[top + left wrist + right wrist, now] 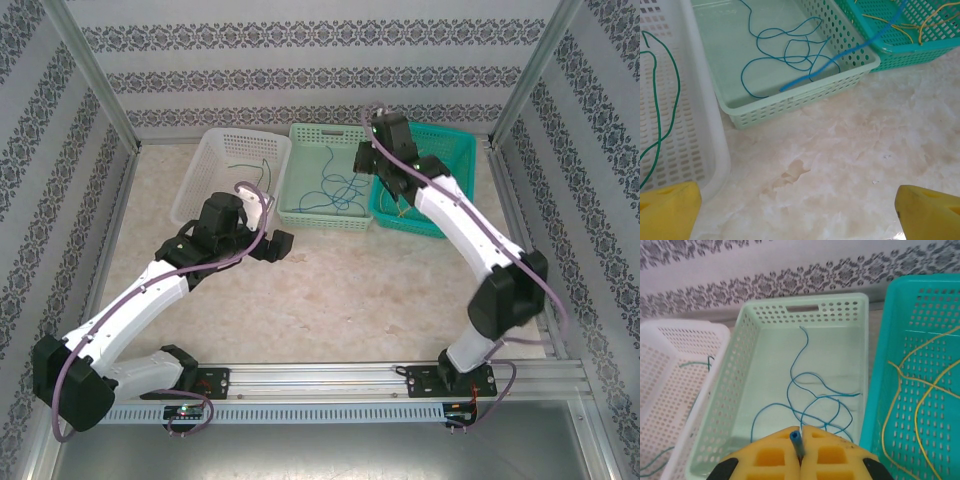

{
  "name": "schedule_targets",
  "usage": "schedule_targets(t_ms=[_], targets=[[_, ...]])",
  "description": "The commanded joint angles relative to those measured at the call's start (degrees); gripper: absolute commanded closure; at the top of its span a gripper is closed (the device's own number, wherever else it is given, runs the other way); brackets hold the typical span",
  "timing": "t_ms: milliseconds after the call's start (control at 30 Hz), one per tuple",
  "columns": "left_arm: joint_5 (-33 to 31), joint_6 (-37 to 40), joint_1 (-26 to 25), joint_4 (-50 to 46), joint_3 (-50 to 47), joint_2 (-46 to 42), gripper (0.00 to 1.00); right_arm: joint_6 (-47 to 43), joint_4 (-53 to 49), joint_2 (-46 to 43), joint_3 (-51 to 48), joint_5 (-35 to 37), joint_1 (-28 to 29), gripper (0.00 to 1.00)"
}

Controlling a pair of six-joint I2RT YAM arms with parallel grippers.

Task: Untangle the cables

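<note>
Three baskets stood side by side at the far part of the table (350,290): a white basket (190,195) at the left, a pale green basket (322,222) in the middle and a teal basket (458,150) at the right. The cables were divided by colour. A green cable (678,90) lay in the white basket, a blue cable (801,375) lay in loose loops on the floor of the pale green basket, and yellow cables (916,410) lay in the teal basket.

The right claw (800,437) hung over the right side of the pale green basket, close to the teal one. Its yellow pads were pressed together, and a blue cable end was pinched between them. In the left wrist view, a blue strand rose out of the pale green basket, over its rim, toward the upper right.

The left claw (272,245) was over the bare table, just in front of the white basket. Its fingers stood wide apart and held nothing.
</note>
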Motion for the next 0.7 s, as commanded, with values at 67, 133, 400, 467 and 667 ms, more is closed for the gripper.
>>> schedule_targets(t_ms=[67,133,400,467,667], targets=[[0.11,-0.88,1.24,1.15,-0.33,-0.66,0.0,-7.26,-11.13,14.46,11.93,-7.6,-3.02,1.0],[0.68,-0.88,1.53,1.24,-0.34,-0.49,0.0,-5.93,-10.81,18.39,14.2,-8.9,-3.83,1.0],[1.45,-1.06,2.43,0.62,-0.19,0.88,0.0,-3.75,-15.51,33.0,29.48,-10.29,-5.02,1.0],[1.32,-0.97,2.6,0.45,0.01,1.18,0.0,-3.32,-18.09,35.72,33.27,-10.36,-5.36,1.0],[1.53,-1.01,2.93,0.39,0.06,1.64,0.0,2.89,-13.01,32.93,29.38,-16.37,-8.29,1.0]])
